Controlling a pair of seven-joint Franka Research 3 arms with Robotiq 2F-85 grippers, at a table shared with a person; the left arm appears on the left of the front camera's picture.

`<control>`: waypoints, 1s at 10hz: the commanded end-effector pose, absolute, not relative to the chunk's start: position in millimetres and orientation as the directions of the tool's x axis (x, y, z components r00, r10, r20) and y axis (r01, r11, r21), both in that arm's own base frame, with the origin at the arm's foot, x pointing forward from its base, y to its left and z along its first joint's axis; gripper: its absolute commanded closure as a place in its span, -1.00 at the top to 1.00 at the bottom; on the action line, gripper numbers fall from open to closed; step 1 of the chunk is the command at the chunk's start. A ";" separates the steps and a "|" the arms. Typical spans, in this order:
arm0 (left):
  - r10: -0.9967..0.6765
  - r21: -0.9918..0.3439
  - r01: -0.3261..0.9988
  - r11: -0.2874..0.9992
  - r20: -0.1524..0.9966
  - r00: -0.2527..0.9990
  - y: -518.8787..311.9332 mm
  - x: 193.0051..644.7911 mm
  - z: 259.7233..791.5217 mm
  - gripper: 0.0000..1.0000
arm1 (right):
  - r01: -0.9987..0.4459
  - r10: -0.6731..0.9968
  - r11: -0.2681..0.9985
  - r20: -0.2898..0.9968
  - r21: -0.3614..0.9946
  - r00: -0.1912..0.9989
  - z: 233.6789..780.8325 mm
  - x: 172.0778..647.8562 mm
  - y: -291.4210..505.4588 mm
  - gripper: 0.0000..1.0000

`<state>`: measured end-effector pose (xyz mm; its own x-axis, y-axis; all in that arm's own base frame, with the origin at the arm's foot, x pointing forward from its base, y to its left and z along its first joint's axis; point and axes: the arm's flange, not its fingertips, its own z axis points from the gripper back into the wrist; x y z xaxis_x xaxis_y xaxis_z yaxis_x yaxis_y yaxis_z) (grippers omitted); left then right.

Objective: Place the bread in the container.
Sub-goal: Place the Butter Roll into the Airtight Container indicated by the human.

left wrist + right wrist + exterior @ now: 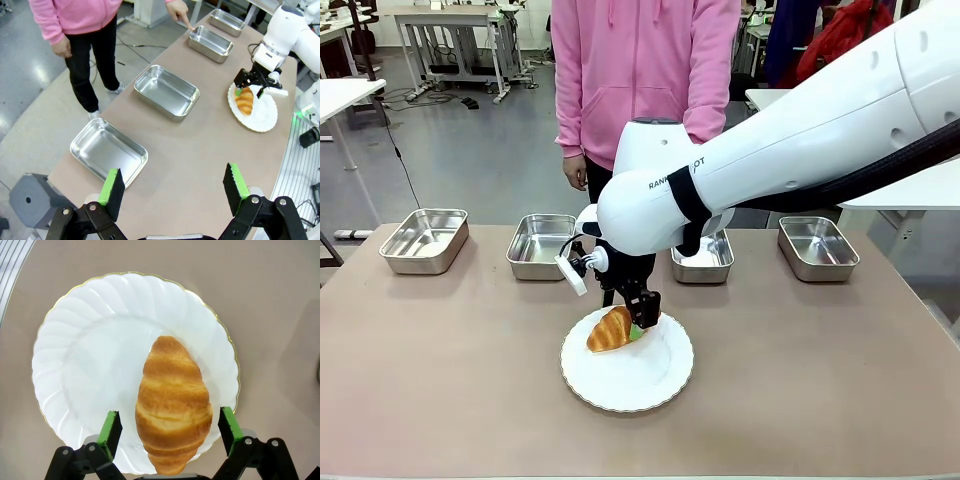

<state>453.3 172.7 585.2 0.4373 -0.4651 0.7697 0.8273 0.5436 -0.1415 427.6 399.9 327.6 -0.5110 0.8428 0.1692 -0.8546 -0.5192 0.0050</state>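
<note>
Croissant, lower centre of frame on white plate, straddled unheld by wide-open right gripper; glossy crust risks slipping at closure.

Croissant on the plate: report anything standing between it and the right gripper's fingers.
Nothing visible stands in the way. The right gripper is open over the white plate, its green pads either side of the croissant with bare gaps between pad and crust.
</note>
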 end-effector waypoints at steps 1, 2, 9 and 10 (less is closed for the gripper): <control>-0.464 -0.137 0.831 0.538 0.775 0.429 171.5 452.2 587.4 1.00 | -0.855 0.846 -0.518 0.146 -0.005 -0.513 321.8 421.7 401.7 1.00; -0.464 -0.137 0.831 0.538 0.775 0.429 171.5 452.2 587.4 1.00 | -0.858 0.847 -0.514 0.159 0.000 -0.508 317.9 420.5 400.9 1.00; -0.464 -0.137 0.831 0.538 0.775 0.429 171.5 452.2 587.4 1.00 | -0.854 0.843 -0.521 0.163 0.012 -0.512 302.4 422.4 401.9 1.00; -0.464 -0.137 0.831 0.538 0.775 0.429 171.5 452.2 587.4 1.00 | -0.854 0.843 -0.520 0.163 0.009 -0.512 302.0 421.9 401.9 1.00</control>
<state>453.3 172.7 585.2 0.4373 -0.4651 0.7697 0.8273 0.5436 -0.1415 426.8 401.6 306.6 -0.5096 0.8420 0.1770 -0.8526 -0.5219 0.0278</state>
